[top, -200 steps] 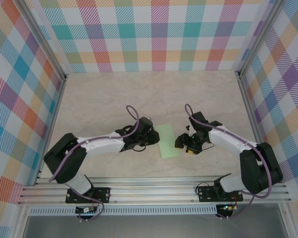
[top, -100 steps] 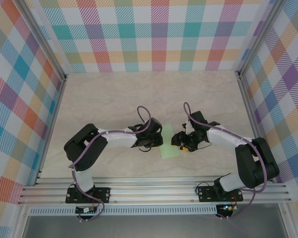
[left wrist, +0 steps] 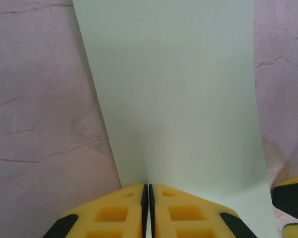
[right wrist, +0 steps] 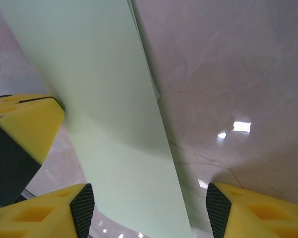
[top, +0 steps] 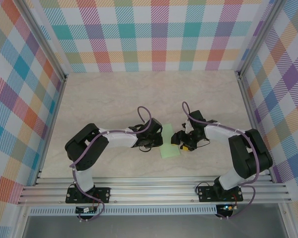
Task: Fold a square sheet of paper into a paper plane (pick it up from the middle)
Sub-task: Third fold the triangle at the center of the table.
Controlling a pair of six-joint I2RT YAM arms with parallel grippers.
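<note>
The square sheet of paper (top: 169,142) lies mid-table as a narrow pale mint-green strip, seemingly doubled over. My left gripper (top: 156,140) is at its left edge. In the left wrist view the yellow jaws (left wrist: 148,198) are shut together, and the paper (left wrist: 174,89) runs out from between the fingertips. My right gripper (top: 182,141) is at the strip's right side. Its black-padded fingers stand apart in the right wrist view, where the right gripper (right wrist: 150,206) is open astride the paper (right wrist: 104,99) without pinching it. A yellow finger of the left gripper (right wrist: 20,129) shows beside the sheet.
The marbled beige tabletop (top: 114,99) is walled by checked panels at the back and both sides. An aluminium rail (top: 154,191) with the arm bases runs along the near edge. Purple cables loop over both wrists close to the paper.
The left arm has drawn its elbow in and pushed its gripper rightward onto the paper's left edge, where the jaws closed. The right gripper has edged slightly left and stays open.
</note>
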